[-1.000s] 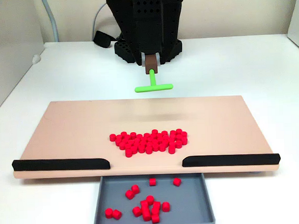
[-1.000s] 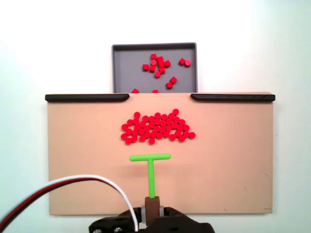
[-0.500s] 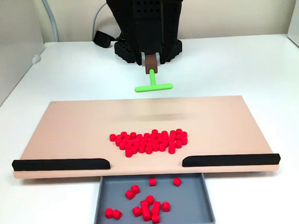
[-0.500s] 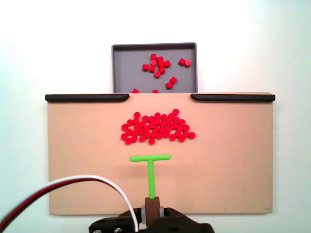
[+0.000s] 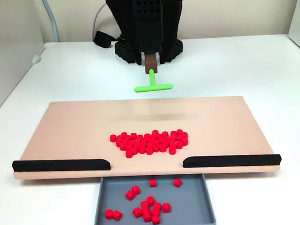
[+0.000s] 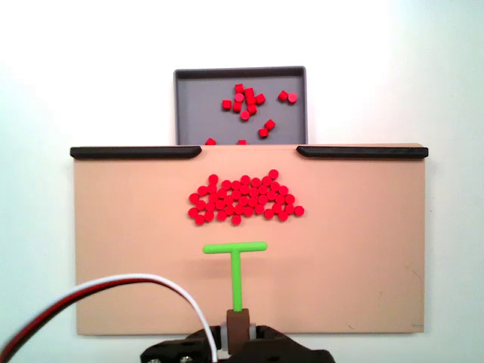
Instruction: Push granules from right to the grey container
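Fixed view from behind the arm: jaws pinch the green T-shaped stick, crossbar square to the push line; the granules lie just beyond it, centred before the grey container

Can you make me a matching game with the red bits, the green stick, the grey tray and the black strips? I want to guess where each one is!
Things:
1. red granules
2. green T-shaped stick
3. grey container
4. black strips

Places:
A. along the board's edge, one on each side of a gap
B. mostly in a pile in the middle of the beige board
C. sticking out from the arm's end, short of the pile
D. just past the gap, with a few red bits already inside

Right pairs: 1-B, 2-C, 3-D, 4-A
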### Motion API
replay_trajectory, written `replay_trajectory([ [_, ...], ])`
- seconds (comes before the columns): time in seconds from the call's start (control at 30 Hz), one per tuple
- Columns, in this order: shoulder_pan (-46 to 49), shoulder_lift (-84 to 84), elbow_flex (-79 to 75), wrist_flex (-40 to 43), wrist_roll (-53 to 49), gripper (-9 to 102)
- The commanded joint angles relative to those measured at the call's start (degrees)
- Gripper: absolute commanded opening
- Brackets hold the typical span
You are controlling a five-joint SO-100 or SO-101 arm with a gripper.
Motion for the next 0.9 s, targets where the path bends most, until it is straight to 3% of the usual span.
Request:
replay_trajectory([
  [0.0,0.18,1.85,-1.41,0.18,0.44,0],
  [0.3,0.53,0.35,-1.67,-0.35,-1.93,0],
  [0.5,3.34,0.53,-2.02,-0.35,-9.67,0],
  [0.7,10.55,0.88,-2.20,-0.35,-25.31,0],
  [0.87,17.58,0.97,-2.37,-0.44,-45.97,0],
])
